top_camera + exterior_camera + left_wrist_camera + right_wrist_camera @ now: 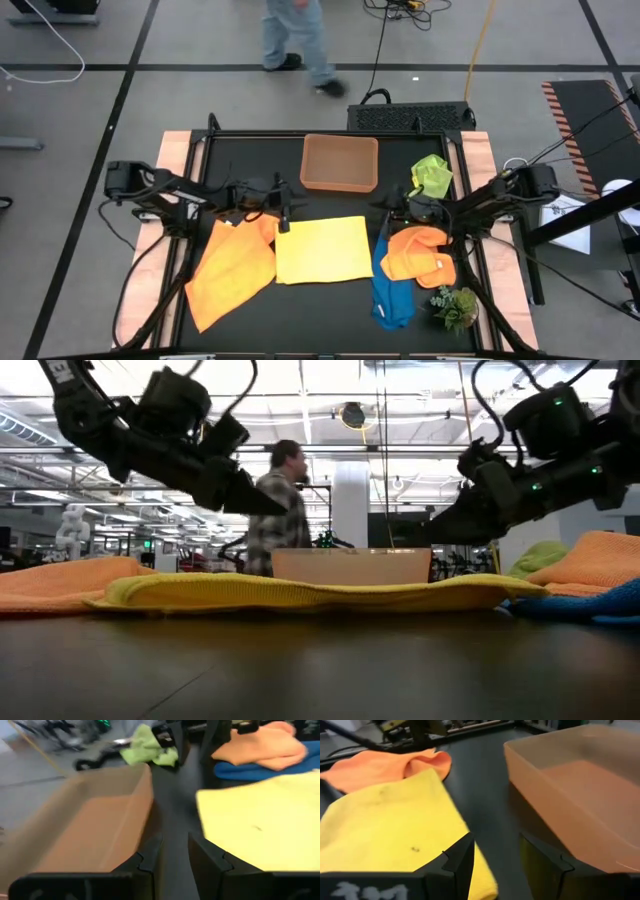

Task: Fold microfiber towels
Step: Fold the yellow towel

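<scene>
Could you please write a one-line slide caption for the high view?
Both open grippers, left and right, flank the flat yellow towel below the tan tray.

One camera hangs above, looking straight down on the whole black table [330,300], both arms and the floor beyond its far edge. A second sits at table-top height at the near edge, facing level across into the room, so the yellow towel [300,592] fills its middle close up. The left wrist camera looks rightward past its own fingers [145,862], close over the table; the right wrist camera looks leftward likewise. Both wrist views share the tan tray [95,815] and the yellow towel, which the overhead and low views also show.
</scene>
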Controlling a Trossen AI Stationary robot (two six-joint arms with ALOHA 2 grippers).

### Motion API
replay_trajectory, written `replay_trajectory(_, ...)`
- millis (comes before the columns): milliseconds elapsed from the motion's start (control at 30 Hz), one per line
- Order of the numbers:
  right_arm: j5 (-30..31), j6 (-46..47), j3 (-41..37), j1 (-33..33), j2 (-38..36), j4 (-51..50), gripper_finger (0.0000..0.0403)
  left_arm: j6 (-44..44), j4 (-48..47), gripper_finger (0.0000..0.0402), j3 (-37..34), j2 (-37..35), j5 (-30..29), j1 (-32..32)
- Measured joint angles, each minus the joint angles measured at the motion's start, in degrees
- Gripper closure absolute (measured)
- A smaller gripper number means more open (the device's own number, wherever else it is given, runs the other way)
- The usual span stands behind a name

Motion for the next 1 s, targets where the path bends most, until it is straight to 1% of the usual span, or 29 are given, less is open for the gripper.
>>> replay_trajectory(67, -1.4, 0.0, 1.0, -0.4, 1.3, -0.1, 0.0257, -1.9, 0.1, 0.0309, 0.7, 1.4, 4.8, 1.6)
replay_trajectory(133, -1.9, -0.1, 1.9, -0.6, 2.7, -0.1, 0.0257, -3.3, 0.1, 0.0309, 1.5, 2.7, 8.0, 2.6)
replay_trajectory(200, -2.8, -0.4, 2.3, -0.6, 3.7, -0.2, 0.0257, -3.6, 0.0, 0.0309, 2.6, 4.5, 9.8, 3.0)
replay_trajectory(400, -3.0, 0.9, 3.0, -0.6, 5.7, -0.8, 0.0257, -3.5, -0.7, 0.0309, 7.3, 10.5, 15.4, 3.2)
replay_trajectory(500, -4.5, 2.0, 2.9, -0.6, 5.7, -1.8, 0.0257, -3.5, -0.6, 0.0309, 10.0, 14.1, 15.8, 3.2)
replay_trajectory(633, -4.8, 3.0, 3.0, -0.6, 5.7, -3.5, 0.0257, -3.3, -1.7, 0.0309, 12.7, 17.2, 15.8, 3.2)
replay_trajectory(800, -4.6, 2.8, 3.0, -0.6, 5.7, -4.0, 0.0257, -3.4, -5.0, 0.0309, 14.5, 17.9, 15.8, 3.0)
replay_trajectory(1000, -4.7, 2.8, 3.0, -0.5, 5.7, -3.7, 0.0257, -2.4, -5.0, 0.0309, 14.7, 17.9, 15.7, 2.1)
